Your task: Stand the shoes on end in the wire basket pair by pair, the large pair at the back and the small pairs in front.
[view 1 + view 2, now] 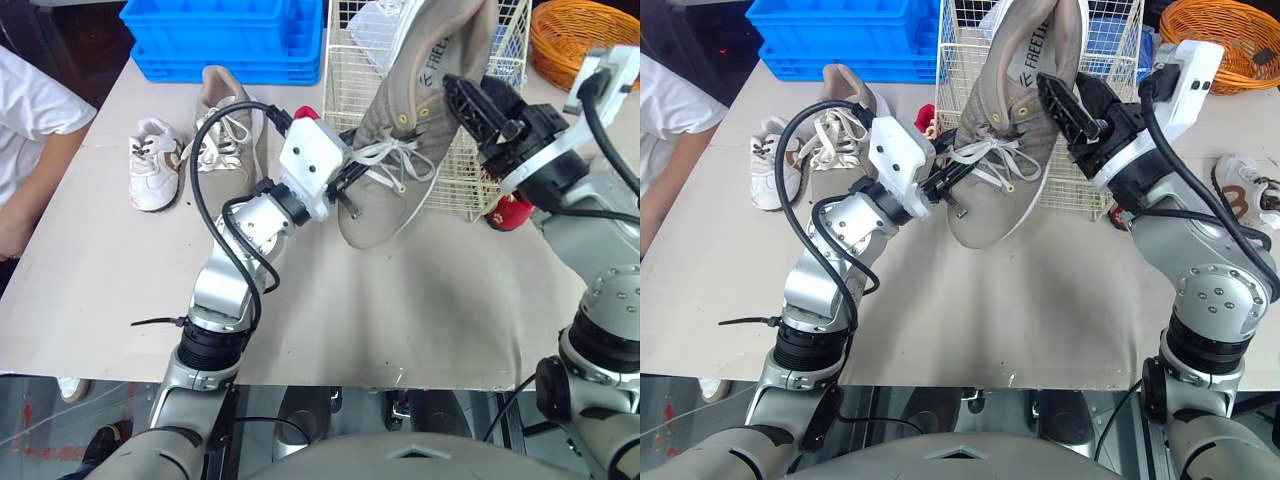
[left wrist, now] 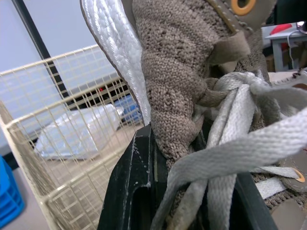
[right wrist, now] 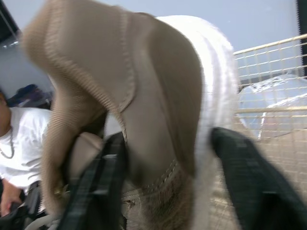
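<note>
Shoe (image 1: pixel 395 120) hangs clamped by left claw (image 1: pixel 347 190), right claw (image 1: pixel 456 92) closing on it (wire basket (image 1: pixel 345 80) partly hidden behind).

Left gripper (image 1: pixel 348 188) clamped, right gripper (image 1: pixel 1070 100) closing, arms raised

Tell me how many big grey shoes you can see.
2. The held shoe hangs toe-down between the left hand and right hand, before the wire basket. The second shoe lies on the table beside a small white shoe. No others visible.
</note>
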Controlling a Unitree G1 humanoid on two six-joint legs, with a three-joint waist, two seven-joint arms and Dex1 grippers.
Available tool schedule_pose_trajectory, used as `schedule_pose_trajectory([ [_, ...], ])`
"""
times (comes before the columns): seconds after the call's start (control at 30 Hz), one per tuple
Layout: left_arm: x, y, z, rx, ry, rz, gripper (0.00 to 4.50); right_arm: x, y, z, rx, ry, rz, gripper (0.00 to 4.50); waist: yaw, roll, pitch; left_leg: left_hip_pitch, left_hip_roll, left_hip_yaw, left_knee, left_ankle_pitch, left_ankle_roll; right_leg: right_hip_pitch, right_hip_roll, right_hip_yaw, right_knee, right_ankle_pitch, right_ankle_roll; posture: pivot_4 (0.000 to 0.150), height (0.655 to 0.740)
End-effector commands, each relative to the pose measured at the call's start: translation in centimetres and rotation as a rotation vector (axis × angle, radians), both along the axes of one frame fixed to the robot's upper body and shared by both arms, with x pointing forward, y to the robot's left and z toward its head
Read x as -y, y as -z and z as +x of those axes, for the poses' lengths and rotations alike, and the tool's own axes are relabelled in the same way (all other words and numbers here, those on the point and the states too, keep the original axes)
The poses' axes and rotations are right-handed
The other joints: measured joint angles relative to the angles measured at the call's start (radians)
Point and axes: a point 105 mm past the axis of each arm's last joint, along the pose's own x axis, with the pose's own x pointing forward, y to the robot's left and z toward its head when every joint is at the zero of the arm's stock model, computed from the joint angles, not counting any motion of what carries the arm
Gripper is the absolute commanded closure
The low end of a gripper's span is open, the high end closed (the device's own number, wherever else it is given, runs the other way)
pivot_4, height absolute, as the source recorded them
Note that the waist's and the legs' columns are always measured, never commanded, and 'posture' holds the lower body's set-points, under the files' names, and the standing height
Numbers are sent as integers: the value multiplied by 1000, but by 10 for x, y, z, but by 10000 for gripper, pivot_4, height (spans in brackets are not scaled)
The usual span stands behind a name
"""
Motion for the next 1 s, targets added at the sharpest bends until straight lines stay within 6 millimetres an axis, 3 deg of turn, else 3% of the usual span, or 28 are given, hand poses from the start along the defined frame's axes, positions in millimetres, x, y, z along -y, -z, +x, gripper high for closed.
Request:
schedule_pose_trajectory([
  [0.03, 0, -16, -10, 30, 65, -76, 40643, -7, -10, -8, 46, -37, 1, 38278, 0, 0, 0, 0, 0, 0, 0, 0, 0, 0, 0, 0, 0, 0, 0, 1500, 6860],
  [0.1, -1, -16, -12, 15, 92, -76, 30685, -7, -13, -7, 55, -34, 13, 44905, -1, 0, 0, 0, 0, 0, 0, 0, 0, 0, 0, 0, 0, 0, 0, 1500, 6860],
  [0.3, -4, -18, -21, 12, 181, -83, 3243, -8, -29, -5, 74, -33, 111, 45000, -4, 0, 0, 0, 0, 0, 0, 0, 0, 0, 0, 0, 1, 0, 0, 1500, 6860],
  [0.33, -6, -17, -24, 4, 198, -91, 276, -8, -32, -5, 79, -34, 129, 45000, -4, 0, 0, 0, 0, 0, 0, 0, 0, 0, 0, 0, 1, 0, 0, 1500, 6860],
  [0.6, -36, -18, -36, -97, 253, -97, 276, 10, -84, -1, 167, -15, 288, 45000, -5, 1, 0, -1, 0, 0, 0, 0, 0, -2, 0, 0, 1, 0, 0, 1500, 6860],
  [0.87, -73, -42, -35, -155, 188, -51, 276, 56, -143, 28, 399, 250, 393, 45000, -2, 1, 0, -1, 0, 0, 0, 0, 0, -2, 0, 0, 0, 0, 0, 1500, 6860],
  [1.0, -76, -51, -38, -182, 180, -24, 276, 58, -159, 40, 540, 384, 324, 45000, -8, 1, 0, -1, 0, 1, -1, 0, 0, -3, 0, 1, 1, 0, 0, 1500, 6860],
])
